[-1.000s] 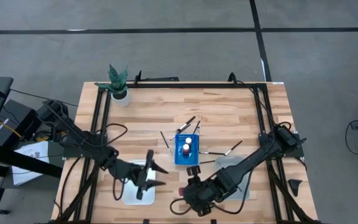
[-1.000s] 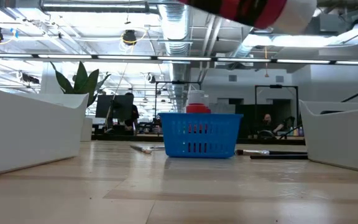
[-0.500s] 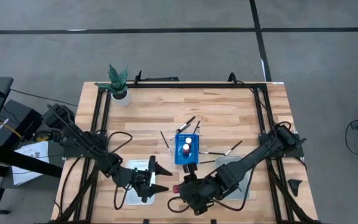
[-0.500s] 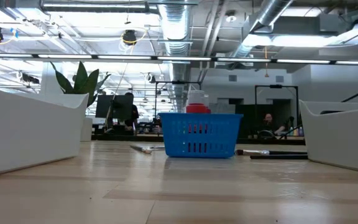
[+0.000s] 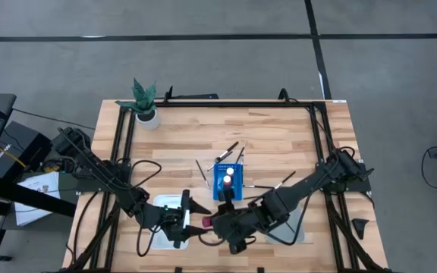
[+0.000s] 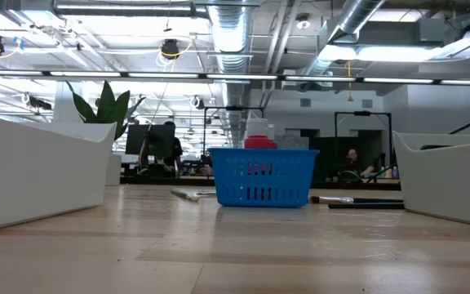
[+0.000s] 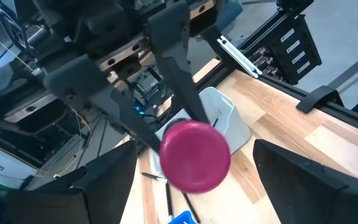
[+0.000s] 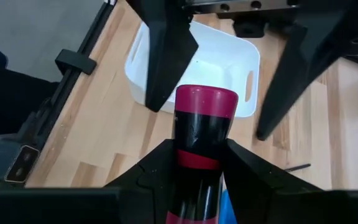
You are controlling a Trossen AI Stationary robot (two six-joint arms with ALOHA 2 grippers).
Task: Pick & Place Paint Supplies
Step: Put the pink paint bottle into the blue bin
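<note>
- Blue rack (image 5: 228, 180): one, near the middle of the bench (image 5: 279, 136); two paint bottles (image 5: 227, 177) stand in it (caps up, counted from above).
- Red paint bottle (image 8: 201, 127): one, gripped around its body by the right claw (image 5: 209, 222), just on the near-edge side of the rack, off the bench surface; the bottle's round end points at the left claw.
- Left claw (image 5: 190, 213): fingers spread wide, empty, facing the held bottle, whose end lies between the finger tips; untouched as far as can be seen.
- White tray (image 5: 169, 227): one, under the left claw, left of the rack, close to the near edge of the bench.
- Grey tray (image 5: 293, 220): one, right of the rack, partly covered by the right arm.
- Brushes (image 5: 230, 149): about five loose around the rack (thin, hard to count exactly).
- Potted plant (image 5: 146, 103): one, far-left corner.
- Open room: the far half of the bench beyond the rack is mostly bare wood.
</note>
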